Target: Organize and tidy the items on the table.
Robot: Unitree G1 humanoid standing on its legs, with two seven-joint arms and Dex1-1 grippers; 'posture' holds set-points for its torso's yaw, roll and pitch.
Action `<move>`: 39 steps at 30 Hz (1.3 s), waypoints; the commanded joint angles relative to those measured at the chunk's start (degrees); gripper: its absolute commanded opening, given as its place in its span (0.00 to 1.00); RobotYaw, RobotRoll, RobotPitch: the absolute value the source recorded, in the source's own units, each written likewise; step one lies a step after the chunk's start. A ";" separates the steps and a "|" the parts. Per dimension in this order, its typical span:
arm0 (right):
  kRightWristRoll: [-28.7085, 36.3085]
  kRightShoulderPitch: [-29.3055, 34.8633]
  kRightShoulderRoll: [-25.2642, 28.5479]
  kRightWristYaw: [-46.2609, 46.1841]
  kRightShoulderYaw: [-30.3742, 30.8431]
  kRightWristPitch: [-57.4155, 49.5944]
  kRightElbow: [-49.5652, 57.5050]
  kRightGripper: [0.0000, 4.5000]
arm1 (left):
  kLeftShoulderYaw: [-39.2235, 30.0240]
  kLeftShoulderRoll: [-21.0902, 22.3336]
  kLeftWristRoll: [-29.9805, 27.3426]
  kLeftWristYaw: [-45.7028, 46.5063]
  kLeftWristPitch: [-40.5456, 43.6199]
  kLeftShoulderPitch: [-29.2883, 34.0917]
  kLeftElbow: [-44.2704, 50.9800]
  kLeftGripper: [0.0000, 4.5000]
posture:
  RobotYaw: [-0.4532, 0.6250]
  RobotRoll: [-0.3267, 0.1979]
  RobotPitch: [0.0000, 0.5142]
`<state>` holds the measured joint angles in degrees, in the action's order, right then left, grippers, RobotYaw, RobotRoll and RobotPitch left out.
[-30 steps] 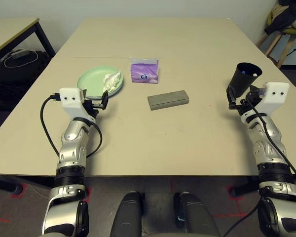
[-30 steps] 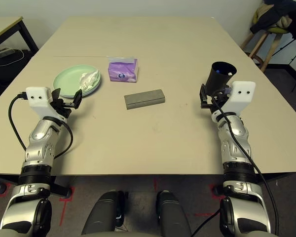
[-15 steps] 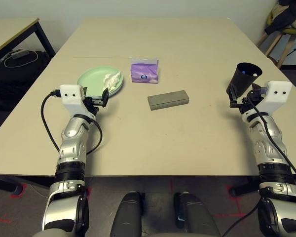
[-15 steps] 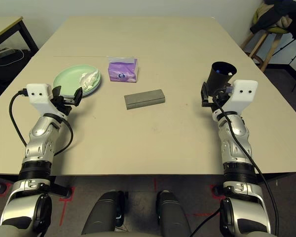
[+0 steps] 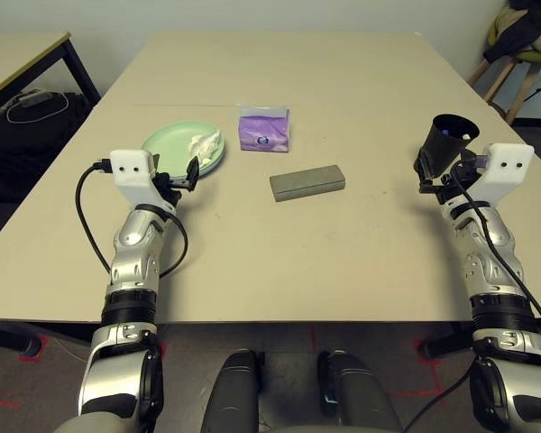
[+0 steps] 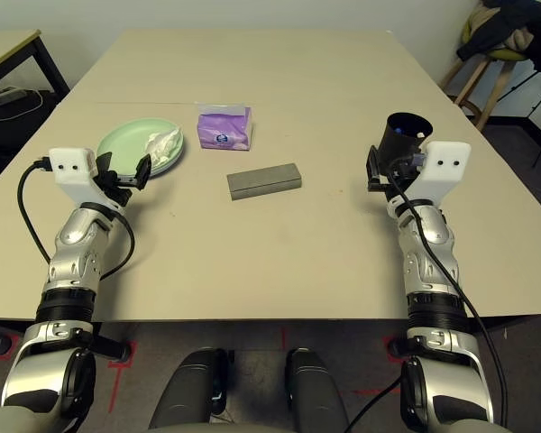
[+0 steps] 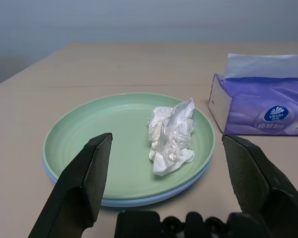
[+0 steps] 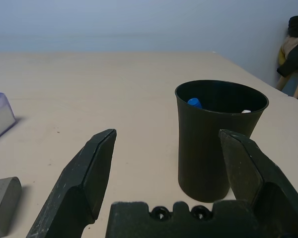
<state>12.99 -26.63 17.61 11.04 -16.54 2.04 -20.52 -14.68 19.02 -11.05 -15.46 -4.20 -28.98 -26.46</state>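
Left wrist view: green plate (image 7: 84, 144) (tissue (image 7: 171, 135) on it) just beyond the spread-wide left claw (image 7: 171, 173) — apart.

- The left end effector (image 5: 182, 177) has moved forward across the table (image 5: 279, 244) over the last second; its open fingertips now sit at the near rim of the green plate (image 5: 167, 144), closer to the crumpled tissue (image 7: 171, 135).
- The right end effector (image 6: 379, 171) has stayed nearly still beside the black cup (image 6: 404, 137).
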 commanded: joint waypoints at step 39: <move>-1.19 -1.20 -1.02 -0.63 0.38 1.92 -2.10 1.00 | 0.71 -0.74 0.32 0.44 -0.90 -1.99 -2.57 1.00 | 0.48 0.62 0.10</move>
<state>11.77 -28.02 16.83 10.68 -16.28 3.54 -22.53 -14.55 18.44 -11.07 -14.96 -4.88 -30.80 -28.11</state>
